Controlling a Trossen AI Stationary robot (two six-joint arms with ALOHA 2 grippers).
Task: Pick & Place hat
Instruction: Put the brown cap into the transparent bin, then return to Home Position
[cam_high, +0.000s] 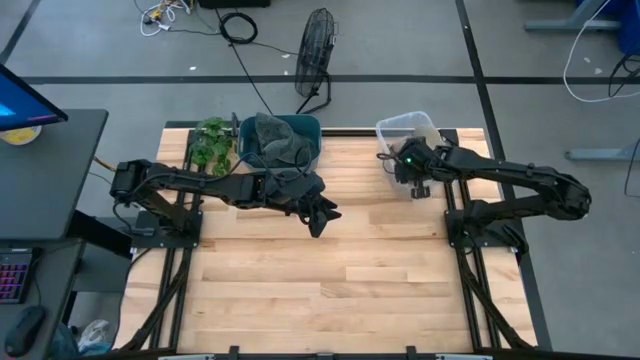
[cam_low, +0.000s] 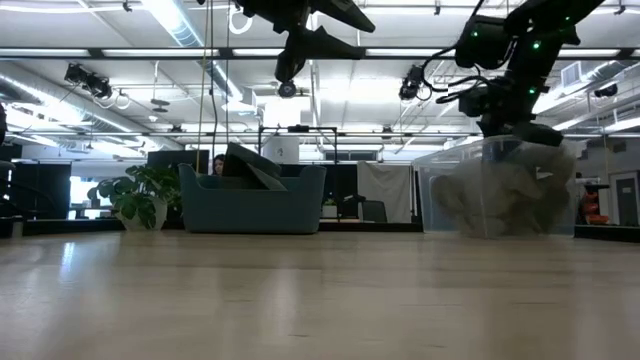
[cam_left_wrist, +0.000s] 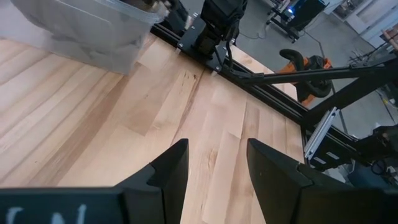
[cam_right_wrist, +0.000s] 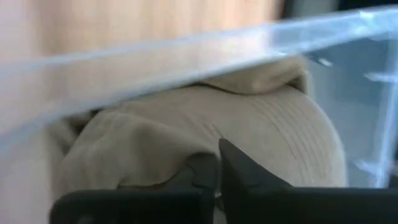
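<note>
A beige hat lies crumpled inside a clear plastic bin at the table's far right. My right gripper reaches down into that bin and is shut on the hat. In the low view my right gripper stands at the bin's top, with the beige hat bunched below it. A grey hat rests in a teal bin at the far middle. My left gripper hovers open over bare wood, just in front of the teal bin and high above the table. My right gripper pinches a fold of the hat's cloth between its two fingers, coming from above into the clear bin. The fingers themselves hide the exact spot. The hat still sits in the bin, against the bin's wall.
A potted plant stands left of the teal bin on the far edge. The wooden table stretches bare toward the near edge. In the left wrist view the clear bin shows beyond my left gripper. A fan stands on the floor behind.
</note>
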